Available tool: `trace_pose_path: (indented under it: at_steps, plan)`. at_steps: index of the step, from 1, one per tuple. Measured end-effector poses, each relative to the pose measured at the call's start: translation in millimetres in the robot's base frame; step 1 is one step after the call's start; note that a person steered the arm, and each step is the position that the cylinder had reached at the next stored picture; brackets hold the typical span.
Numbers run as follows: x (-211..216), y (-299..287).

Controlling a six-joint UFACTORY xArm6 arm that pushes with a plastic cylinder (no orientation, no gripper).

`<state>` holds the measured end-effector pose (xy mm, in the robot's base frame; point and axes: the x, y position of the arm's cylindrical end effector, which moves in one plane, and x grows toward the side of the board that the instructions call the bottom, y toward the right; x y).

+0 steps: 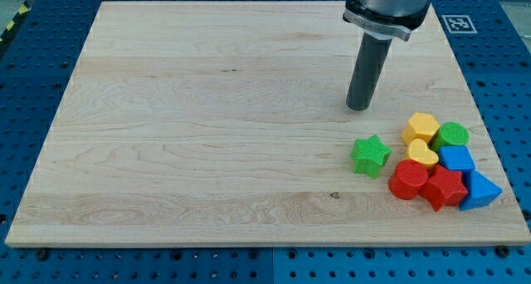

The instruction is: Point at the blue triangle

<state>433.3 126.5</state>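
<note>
The blue triangle lies at the view's lower right, at the right end of a cluster of blocks near the board's right edge. My tip rests on the board above and to the left of the cluster, well apart from the blue triangle. A blue cube sits just above the triangle. A red star touches the triangle's left side.
The cluster also holds a green star, a red cylinder, a yellow heart, a yellow hexagon and a green cylinder. The wooden board lies on a blue perforated table.
</note>
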Motion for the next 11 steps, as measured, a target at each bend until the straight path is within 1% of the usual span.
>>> trace_pose_path:
  at_steps: [1, 2, 3, 4, 5, 6, 7, 8, 10, 11]
  plan:
    - [0.1, 0.0]
    - [-3.1, -14.2]
    - [2.3, -44.4]
    - [38.3, -63.5]
    - [92.5, -73.3]
    - [157.6, -67.8]
    - [184.7, -46.9]
    - [185.7, -26.7]
    - [184.8, 44.3]
    - [184.9, 89.3]
